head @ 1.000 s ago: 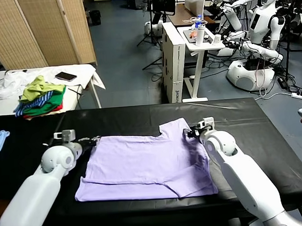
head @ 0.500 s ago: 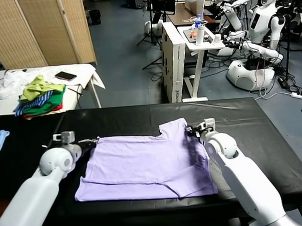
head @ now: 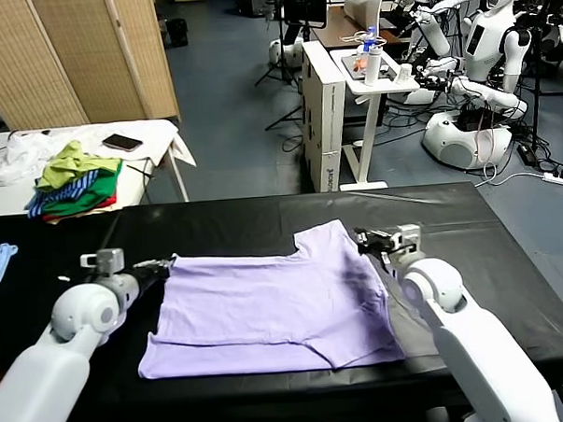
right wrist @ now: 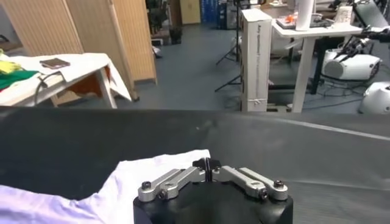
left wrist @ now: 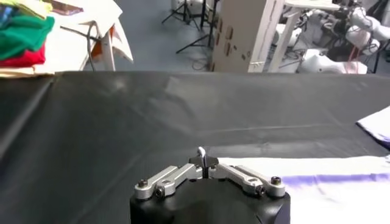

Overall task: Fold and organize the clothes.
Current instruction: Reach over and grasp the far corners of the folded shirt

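Reaching low over the black table [head: 508, 257], I have the left gripper [head: 162, 266] at the T-shirt's [head: 276, 305] far-left corner, jaws pressed together on the hem. The right gripper [head: 371, 238] sits by the sleeve at the far-right corner; its jaws are nearly shut. Thin lavender fabric lies flat, lower edge folded over, with bare tabletop all around.
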Tool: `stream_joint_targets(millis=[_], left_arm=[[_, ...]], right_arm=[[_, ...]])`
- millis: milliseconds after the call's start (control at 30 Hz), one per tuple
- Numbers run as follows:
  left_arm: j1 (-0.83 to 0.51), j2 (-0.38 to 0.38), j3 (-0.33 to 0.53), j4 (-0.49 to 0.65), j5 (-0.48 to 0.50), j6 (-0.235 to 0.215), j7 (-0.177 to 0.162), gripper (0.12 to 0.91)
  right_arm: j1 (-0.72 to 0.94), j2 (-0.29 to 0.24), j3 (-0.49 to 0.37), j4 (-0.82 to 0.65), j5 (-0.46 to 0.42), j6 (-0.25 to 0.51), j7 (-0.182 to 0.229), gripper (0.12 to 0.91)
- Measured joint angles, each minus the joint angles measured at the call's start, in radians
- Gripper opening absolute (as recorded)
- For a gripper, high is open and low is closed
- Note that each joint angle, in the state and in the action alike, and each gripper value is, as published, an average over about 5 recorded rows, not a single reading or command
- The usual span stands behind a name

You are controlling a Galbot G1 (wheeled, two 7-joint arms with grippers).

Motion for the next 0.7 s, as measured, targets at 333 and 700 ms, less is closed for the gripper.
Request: stream_joint_targets(millis=[333,700], left_arm=[[0.039,-0.007,-0.007,-0.014,0.017,0.000,0.002,0.161],[0.056,-0.014,-0.012,-0.011,0.030,0.001,0.009,0.161]], right_arm=[[0.114,0.048,-0.084,-0.155,-0.025,-0.007,-0.024,0.844],[0.181,0.104,-0.114,-0.283,-0.021,-0.029,-0.025,0.554]])
